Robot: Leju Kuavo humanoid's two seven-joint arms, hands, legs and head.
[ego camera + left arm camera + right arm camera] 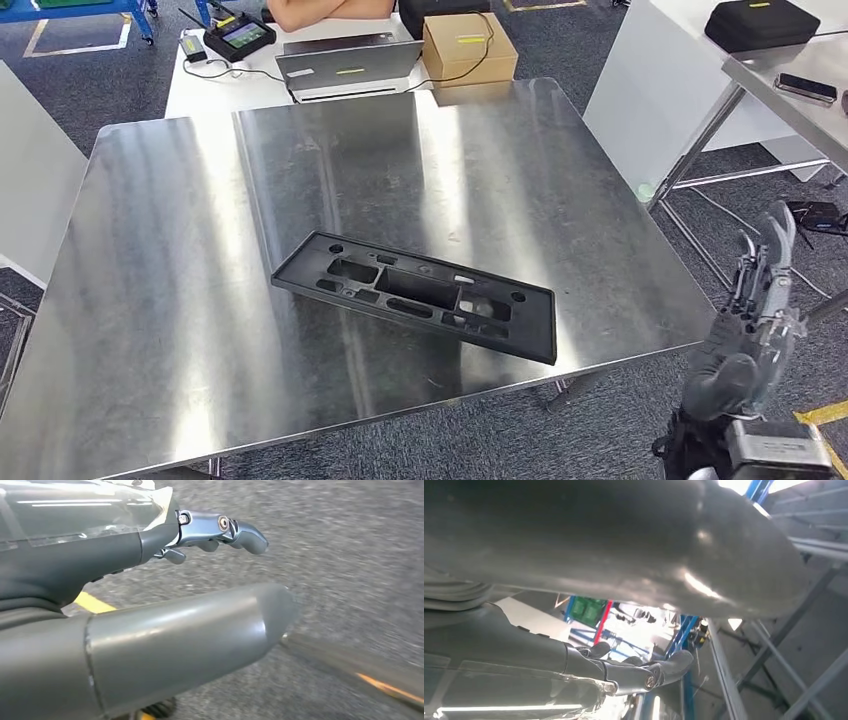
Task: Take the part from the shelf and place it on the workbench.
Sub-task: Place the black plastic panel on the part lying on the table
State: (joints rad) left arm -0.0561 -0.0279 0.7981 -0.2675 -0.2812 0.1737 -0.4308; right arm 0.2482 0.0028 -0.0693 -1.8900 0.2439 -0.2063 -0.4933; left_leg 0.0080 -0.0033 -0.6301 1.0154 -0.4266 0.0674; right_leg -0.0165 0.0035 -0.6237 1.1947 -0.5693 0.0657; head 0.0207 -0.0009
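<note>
Starting at the fingers [778, 240] of the right hand [752, 330]: they were stretched out straight and spread apart, dark and skeletal-looking with silvery linkages, and nothing was held in them. That hand was parked off the near right corner of the workbench [150, 300], well apart from the part [420, 294], with a fat smooth grey thumb [722, 385] seen below the fingers.

The left hand [190, 605] was caught in its wrist view over speckled grey carpet. A rounded, matte grey thumb [200, 630] was stuck out, and the dark fingers [220, 530], with shiny metal links and small screws, were only loosely curled, apart from the thumb, with nothing gripped.

The part was laid flat on the workbench, toward the near side and a bit right of centre, angled diagonally. It's a long black plastic rectangular frame, matte, with a raised rim and a bunch of oblong cutouts and small round holes.

The workbench top was brushed stainless sheet, streaky and reflective. Behind it, on a white table [190, 85], a grey laptop [345, 68] and a plain cardboard box [468, 47] were sat.
</note>
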